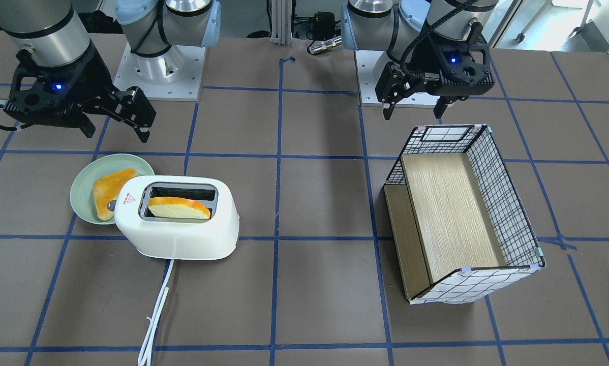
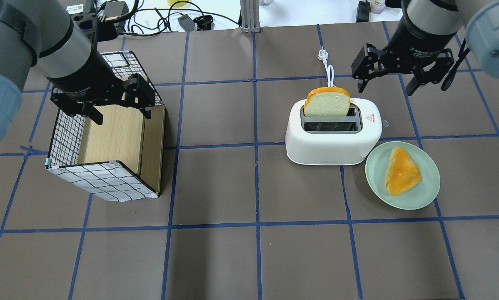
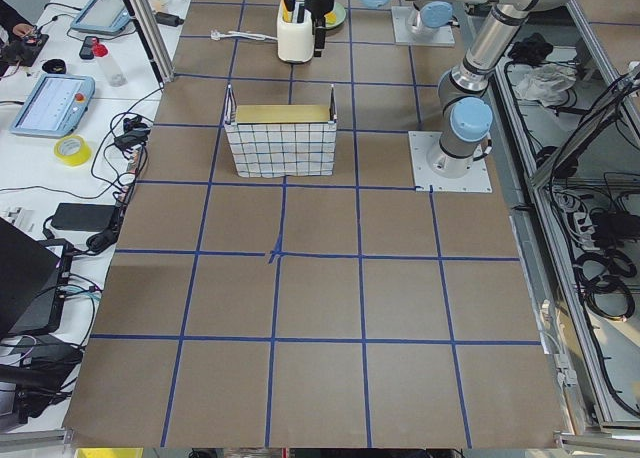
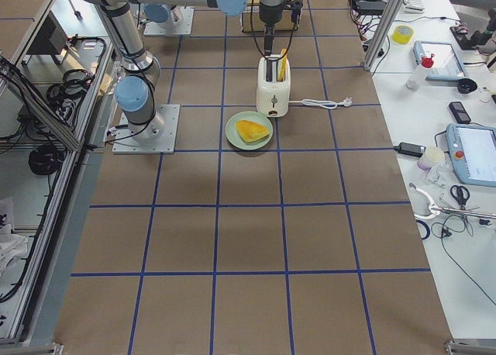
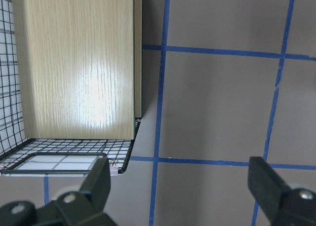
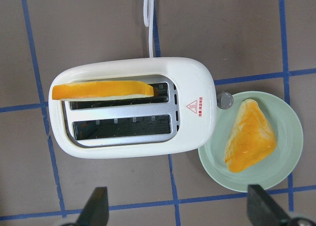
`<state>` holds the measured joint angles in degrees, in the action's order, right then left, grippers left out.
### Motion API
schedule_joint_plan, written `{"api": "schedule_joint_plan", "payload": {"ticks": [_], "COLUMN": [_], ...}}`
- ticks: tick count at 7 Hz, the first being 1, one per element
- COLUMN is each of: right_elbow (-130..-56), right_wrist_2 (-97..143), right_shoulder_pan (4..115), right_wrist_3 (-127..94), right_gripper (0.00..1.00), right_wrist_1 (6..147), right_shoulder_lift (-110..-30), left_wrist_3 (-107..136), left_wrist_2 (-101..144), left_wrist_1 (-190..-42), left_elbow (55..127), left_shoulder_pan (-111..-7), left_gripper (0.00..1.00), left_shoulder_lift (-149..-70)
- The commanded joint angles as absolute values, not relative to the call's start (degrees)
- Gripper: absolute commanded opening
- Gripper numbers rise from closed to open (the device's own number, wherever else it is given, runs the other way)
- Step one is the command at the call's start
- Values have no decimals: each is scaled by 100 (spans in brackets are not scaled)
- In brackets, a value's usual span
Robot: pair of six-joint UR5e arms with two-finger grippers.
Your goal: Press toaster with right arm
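Note:
The white two-slot toaster [image 2: 333, 146] stands on the table and shows in the right wrist view [image 6: 192, 88] straight below the camera. A bread slice [image 2: 328, 103] stands in one slot. The small silver lever knob [image 6: 225, 99] sticks out of the end by the plate. My right gripper [image 2: 385, 89] is open and empty. It hovers well above the toaster's knob end without touching it, and shows in the front view [image 1: 115, 133]. My left gripper [image 2: 122, 118] is open and empty above the basket's edge.
A pale green plate [image 2: 374, 166] with an orange-crusted bread piece [image 2: 400, 171] lies right beside the toaster's knob end. The toaster's white cord [image 1: 157, 310] trails away from the robot. A grid-patterned basket [image 2: 103, 183] with a wooden inside stands under the left arm.

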<state>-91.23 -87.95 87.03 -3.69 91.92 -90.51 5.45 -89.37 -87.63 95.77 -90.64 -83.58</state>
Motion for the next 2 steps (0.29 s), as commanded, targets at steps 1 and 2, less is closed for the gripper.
{"api": "schedule_joint_plan", "payload": {"ticks": [1, 2], "right_elbow": [-9123, -9114], "right_wrist_2": [-8772, -8798], "right_shoulder_pan": [8701, 8701], "right_wrist_3": [-369, -360], "right_gripper": [100, 100], "right_wrist_1": [9141, 9123], "right_shoulder_lift": [-9062, -9079], "left_wrist_3": [545, 545], "left_wrist_2": [-8938, -8938], "left_wrist_1": [-8763, -8763], "left_elbow": [9571, 9580], "left_shoulder_pan": [-9062, -9062], "left_gripper": [100, 100], "left_shoulder_lift": [-8358, -8358]}}
